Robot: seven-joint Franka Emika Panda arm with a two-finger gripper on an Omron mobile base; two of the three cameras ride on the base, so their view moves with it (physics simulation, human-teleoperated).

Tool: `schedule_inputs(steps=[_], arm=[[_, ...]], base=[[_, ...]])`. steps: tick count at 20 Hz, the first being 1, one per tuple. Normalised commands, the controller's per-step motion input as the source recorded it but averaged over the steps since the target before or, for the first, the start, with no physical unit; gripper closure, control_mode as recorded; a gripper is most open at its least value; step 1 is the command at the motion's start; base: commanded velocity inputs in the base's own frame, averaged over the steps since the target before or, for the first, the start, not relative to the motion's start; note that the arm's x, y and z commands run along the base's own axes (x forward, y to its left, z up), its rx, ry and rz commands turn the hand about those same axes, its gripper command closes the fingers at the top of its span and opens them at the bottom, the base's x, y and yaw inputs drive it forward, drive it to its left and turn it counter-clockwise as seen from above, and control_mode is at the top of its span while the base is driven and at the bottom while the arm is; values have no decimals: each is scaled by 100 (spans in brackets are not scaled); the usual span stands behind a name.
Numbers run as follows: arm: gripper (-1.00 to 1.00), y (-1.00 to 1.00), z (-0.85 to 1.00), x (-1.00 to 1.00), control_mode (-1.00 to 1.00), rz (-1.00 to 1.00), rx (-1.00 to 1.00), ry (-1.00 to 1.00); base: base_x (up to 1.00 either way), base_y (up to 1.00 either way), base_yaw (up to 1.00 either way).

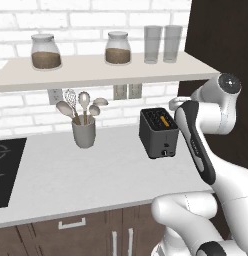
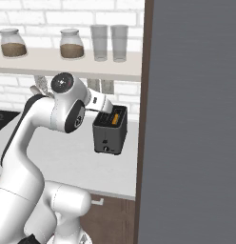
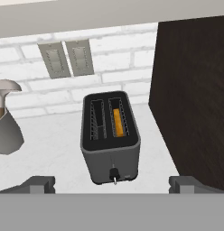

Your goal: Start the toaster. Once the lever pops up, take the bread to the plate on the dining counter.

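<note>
One toaster [image 3: 111, 137] on the counter [image 1: 71, 175], my gripper [image 3: 112, 184] above its front.

I count two slots, the right one holding a slice of bread, and one lever facing me. My two fingers [image 3: 39, 184] are spread fully wide, holding nothing. On the shelf [image 1: 96, 70]: two jars [image 1: 46, 51], two glasses [image 1: 152, 44]. One utensil cup [image 1: 84, 131] stands left of the toaster.

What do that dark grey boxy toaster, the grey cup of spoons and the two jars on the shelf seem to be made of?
The dark grey boxy toaster looks like matte painted metal or plastic; its faces carry no sharp reflections. The grey utensil cup seems dull ceramic or stoneware, plain and opaque. The two lidded jars appear to be clear glass, since brown contents show through their walls.
</note>
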Motion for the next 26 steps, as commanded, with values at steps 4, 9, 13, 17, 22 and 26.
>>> schedule_inputs(steps=[4, 9, 13, 17, 22, 26], arm=[[-100, 0, 0, 0, -100, 0, 0, 0], [-100, 0, 0, 0, -100, 0, 0, 0], [-100, 0, 0, 0, -100, 0, 0, 0], [-100, 0, 0, 0, -100, 0, 0, 0], [-100, 0, 0, 0, -100, 0, 0, 0], [-100, 0, 0, 0, -100, 0, 0, 0]], base=[[0, 0, 0], [0, 0, 0], [0, 0, 0], [0, 0, 0], [0, 0, 0], [0, 0, 0]])
